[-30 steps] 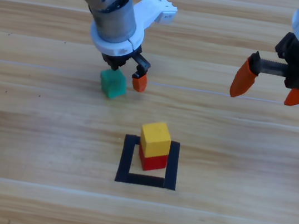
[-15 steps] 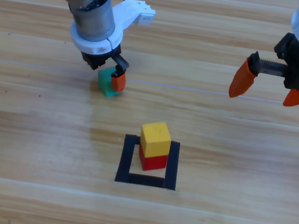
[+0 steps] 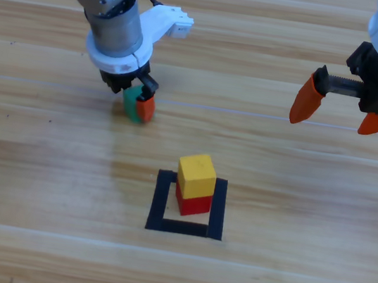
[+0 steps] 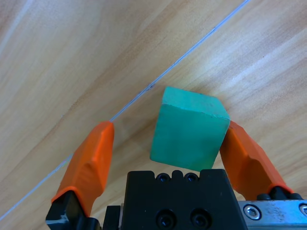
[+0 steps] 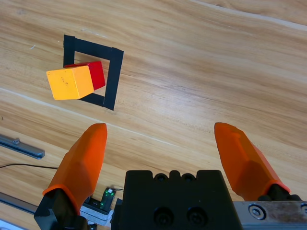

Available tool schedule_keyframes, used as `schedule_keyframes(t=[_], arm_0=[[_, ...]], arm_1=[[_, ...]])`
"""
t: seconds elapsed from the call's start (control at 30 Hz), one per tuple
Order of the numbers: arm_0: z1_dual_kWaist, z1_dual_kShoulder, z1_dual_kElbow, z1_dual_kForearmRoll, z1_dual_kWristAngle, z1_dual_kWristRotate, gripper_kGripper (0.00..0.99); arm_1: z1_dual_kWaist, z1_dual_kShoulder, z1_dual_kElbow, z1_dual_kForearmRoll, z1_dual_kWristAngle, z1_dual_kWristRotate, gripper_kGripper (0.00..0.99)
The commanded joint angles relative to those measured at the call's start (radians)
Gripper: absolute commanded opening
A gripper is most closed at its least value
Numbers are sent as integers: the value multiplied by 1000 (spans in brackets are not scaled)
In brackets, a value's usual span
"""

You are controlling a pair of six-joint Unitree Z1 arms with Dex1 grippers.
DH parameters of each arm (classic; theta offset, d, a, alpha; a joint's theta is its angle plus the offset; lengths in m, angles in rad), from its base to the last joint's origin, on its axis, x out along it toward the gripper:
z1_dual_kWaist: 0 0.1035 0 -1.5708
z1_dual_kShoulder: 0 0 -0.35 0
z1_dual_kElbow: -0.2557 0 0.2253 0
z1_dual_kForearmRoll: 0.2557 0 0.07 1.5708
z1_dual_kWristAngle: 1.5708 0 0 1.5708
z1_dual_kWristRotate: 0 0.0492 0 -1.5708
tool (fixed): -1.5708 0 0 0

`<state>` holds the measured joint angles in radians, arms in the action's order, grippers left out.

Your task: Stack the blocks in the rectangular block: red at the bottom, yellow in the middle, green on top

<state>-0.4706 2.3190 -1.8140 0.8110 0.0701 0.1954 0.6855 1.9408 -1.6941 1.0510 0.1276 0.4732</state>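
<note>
Left gripper [image 4: 165, 158] is down at the table over the green cube [image 4: 189, 129], jaws straddling it: one jaw touches a cube face, the other stands off with a clear gap, so not yet clamped. Cube sits skewed between the jaws, up-left of the black tape square [image 3: 184, 227]. Inside it, the yellow cube [image 3: 196, 175] rests on the red cube [image 3: 195, 204], slightly offset; green is the last to go on. Right gripper [image 3: 342, 104] waits top right, jaws spread wide, holding nothing
</note>
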Motion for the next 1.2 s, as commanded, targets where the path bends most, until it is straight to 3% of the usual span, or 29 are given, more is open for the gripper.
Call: schedule_keyframes(t=[0.03, 0.4, 0.53, 0.63, 0.7, 0.77, 0.97, 1.2], arm_0=[[-5, 26, 30, -10, -27, -8, 850], [-23, 8, 35, -33, -53, -11, 847], [-23, 19, 45, -39, -62, -13, 719], [-23, 14, 62, -53, -62, -11, 448], [-23, 3, 70, -58, -62, -13, 201], [-22, -15, 84, -65, -59, -19, 67], [-19, -84, 119, -65, -58, -70, 37], [-13, -213, 110, 13, -61, -349, 32]], arm_1=[[-26, 37, 33, -23, 17, -11, 990], [-26, -16, 99, -95, 144, -57, 990], [-26, -25, 108, -103, 145, -57, 990], [-26, -25, 109, -104, 145, -57, 990], [-26, -25, 109, -108, 145, -57, 990], [-26, -25, 111, -108, 147, -57, 990], [-26, -25, 114, -112, 147, -57, 990], [-26, -25, 114, -114, 145, -57, 990]])
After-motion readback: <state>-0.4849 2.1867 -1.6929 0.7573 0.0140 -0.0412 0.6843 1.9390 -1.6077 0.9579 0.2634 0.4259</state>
